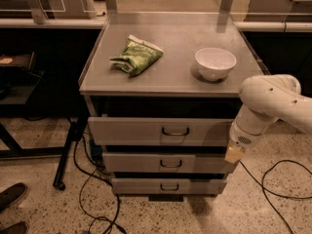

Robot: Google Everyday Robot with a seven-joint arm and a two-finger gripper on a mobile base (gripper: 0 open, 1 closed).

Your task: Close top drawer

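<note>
Top drawer (131, 130), flat grey metal, stands open; end effector (235, 153) at its right end, grip unreadable.

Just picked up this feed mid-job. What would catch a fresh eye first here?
The big white arm comes in from the right, its gripper down at the right end of the top drawer. That drawer stands pulled out, with a dark gap above its front panel. On the grey cabinet top lie a crumpled green bag on the left and a white bowl on the right.
</note>
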